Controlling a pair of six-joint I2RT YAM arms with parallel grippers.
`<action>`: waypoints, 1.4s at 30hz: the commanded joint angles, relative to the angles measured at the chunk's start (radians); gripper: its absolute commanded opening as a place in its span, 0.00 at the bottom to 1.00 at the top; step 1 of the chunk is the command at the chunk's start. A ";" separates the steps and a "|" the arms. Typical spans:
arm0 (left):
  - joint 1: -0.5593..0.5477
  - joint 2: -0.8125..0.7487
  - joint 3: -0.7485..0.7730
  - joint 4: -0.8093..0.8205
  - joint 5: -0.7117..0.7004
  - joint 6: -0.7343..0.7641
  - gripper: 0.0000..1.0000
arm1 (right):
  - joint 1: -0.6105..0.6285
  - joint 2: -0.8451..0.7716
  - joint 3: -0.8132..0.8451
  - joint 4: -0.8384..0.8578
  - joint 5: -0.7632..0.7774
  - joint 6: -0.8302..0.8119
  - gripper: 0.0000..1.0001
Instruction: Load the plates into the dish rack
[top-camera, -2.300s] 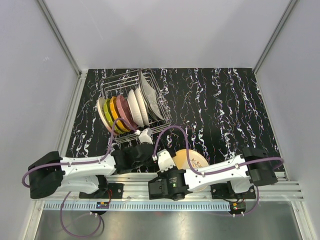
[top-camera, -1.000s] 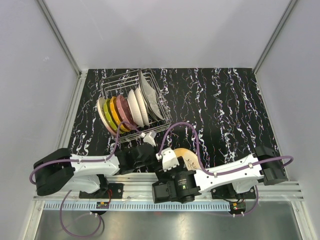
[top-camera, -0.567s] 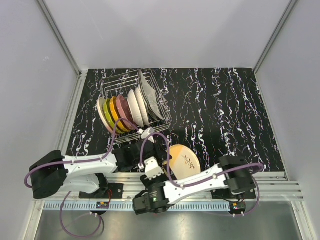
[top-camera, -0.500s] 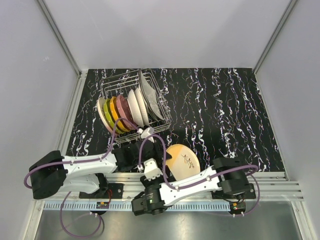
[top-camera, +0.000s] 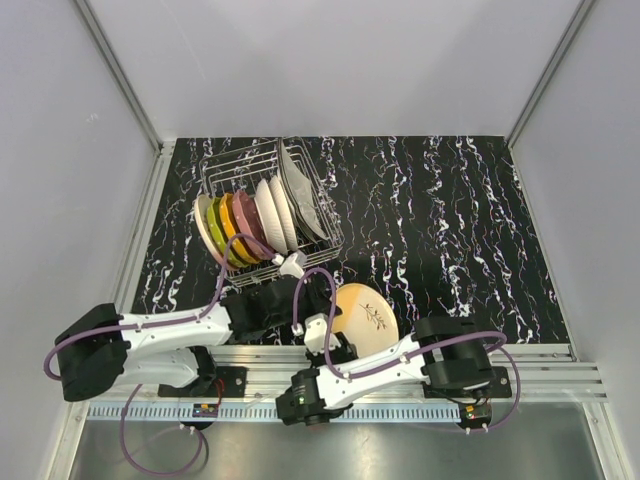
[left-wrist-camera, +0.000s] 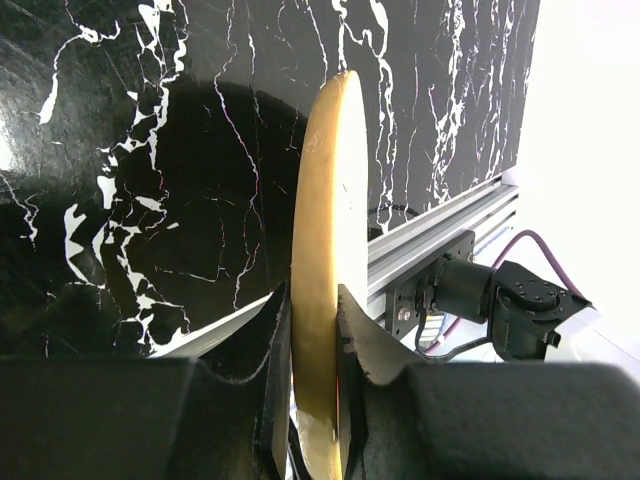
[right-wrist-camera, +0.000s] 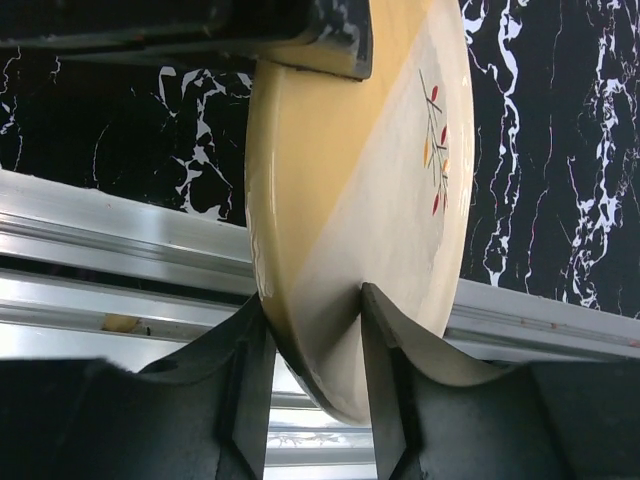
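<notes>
A cream plate with a small leaf sprig (top-camera: 368, 312) is held tilted, face up, over the table's near side, just right of the dish rack (top-camera: 243, 155). My left gripper (top-camera: 322, 300) is shut on its left rim; in the left wrist view the plate (left-wrist-camera: 330, 180) runs edge-on between the jaws of that gripper (left-wrist-camera: 315, 335). My right gripper (top-camera: 342, 347) pinches the near rim from below: in the right wrist view both fingers press on the plate (right-wrist-camera: 370, 170) around that gripper (right-wrist-camera: 315, 345). Lime (top-camera: 217, 232), orange (top-camera: 229, 228), pink (top-camera: 245, 222) and white (top-camera: 270, 212) plates stand upright in the rack.
An aluminium rail (top-camera: 530, 372) runs along the near edge, right under the held plate. A large white squarish plate (top-camera: 300, 188) leans at the rack's right end. Grey walls close in the black marbled table (top-camera: 450, 220) on three sides.
The right arm has swung its wrist in below the plate and its jaws have closed onto the near rim. The left gripper has taken hold while the plate shifted slightly away from the rail.
</notes>
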 joint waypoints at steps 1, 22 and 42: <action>-0.002 -0.054 0.033 0.011 0.018 0.007 0.00 | -0.015 0.040 0.044 -0.251 0.036 0.119 0.35; -0.003 -0.034 0.130 -0.132 -0.013 0.149 0.84 | -0.012 -0.177 0.127 -0.246 0.122 0.036 0.00; -0.003 -0.124 0.351 -0.405 -0.120 0.404 0.99 | -0.018 -0.464 -0.021 0.008 0.168 -0.152 0.01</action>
